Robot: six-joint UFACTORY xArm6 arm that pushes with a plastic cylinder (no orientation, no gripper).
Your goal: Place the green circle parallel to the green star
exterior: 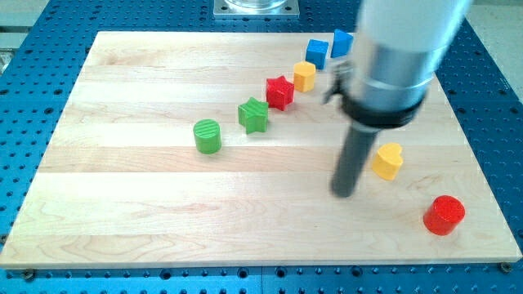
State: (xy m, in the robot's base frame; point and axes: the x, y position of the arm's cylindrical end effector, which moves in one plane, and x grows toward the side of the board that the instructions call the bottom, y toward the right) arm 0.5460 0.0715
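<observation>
Our wooden board [122,204] holds the green circle [207,135] beside the green star [253,115]; our tip [344,193], gripperless, touching nothing, sits left of the yellow heart [388,160].

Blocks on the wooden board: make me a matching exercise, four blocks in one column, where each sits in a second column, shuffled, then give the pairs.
Column one:
1. green circle
2. green star
3. yellow heart
4. red cylinder

Column two:
A. just to the view's right of my tip
B. nearest the board's bottom right corner
C. farthest toward the view's left of all blocks
D. between the green circle and the red star

Pairs: 1-C, 2-D, 3-A, 4-B
</observation>
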